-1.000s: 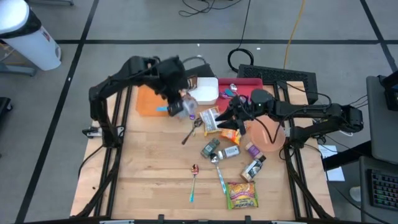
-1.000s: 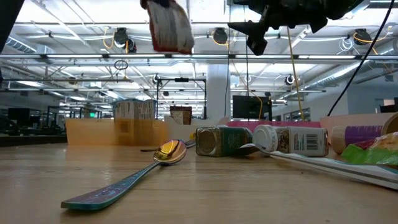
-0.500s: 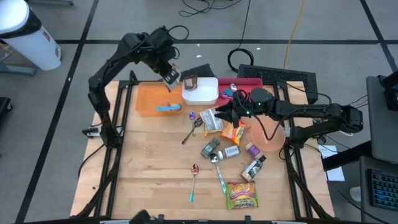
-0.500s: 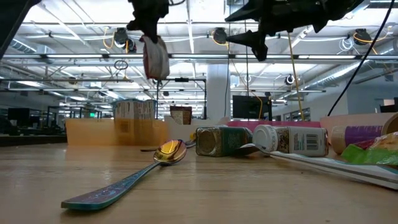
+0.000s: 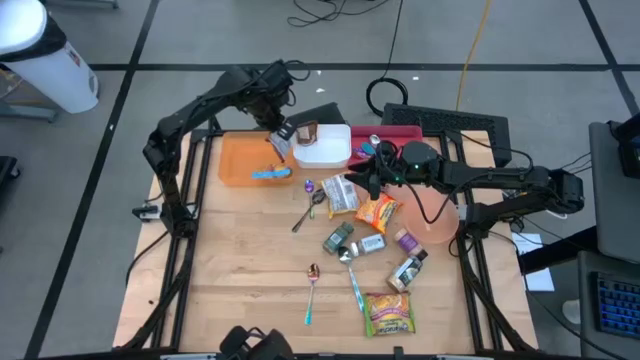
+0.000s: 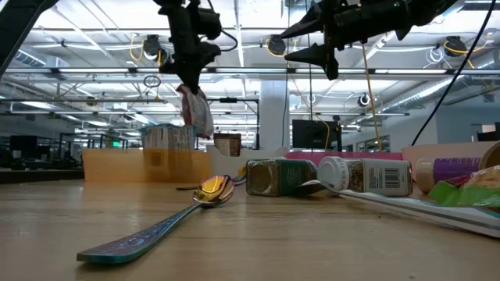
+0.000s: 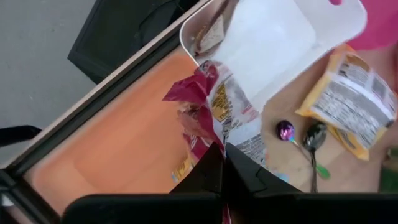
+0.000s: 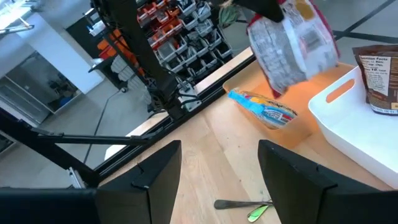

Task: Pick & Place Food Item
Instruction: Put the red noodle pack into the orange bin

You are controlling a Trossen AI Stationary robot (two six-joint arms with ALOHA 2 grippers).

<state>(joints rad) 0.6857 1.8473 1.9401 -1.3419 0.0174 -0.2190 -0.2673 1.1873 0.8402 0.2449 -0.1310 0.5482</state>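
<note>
Your left gripper (image 5: 279, 137) has its fingers clamped on a red-and-white snack bag (image 5: 283, 139), which hangs in the air over the 3 o'clock edge of the orange tray (image 5: 240, 160); that tray already holds a blue-wrapped packet (image 5: 270, 173). The white bin (image 5: 325, 150) just beside the tray at 3 o'clock carries a brown packet (image 5: 305, 131). Your right gripper (image 5: 366, 178) hovers with fingers apart above the yellow packets at the middle of the surface (image 5: 240, 270).

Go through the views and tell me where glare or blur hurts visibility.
Low view: bright ceiling lights put the raised arms in silhouette, and the near spoon handle is soft. Left wrist view: the held snack bag is blurred up close. High view: evenly lit, but small items are tiny. Right wrist view: orange tray glows.
</note>
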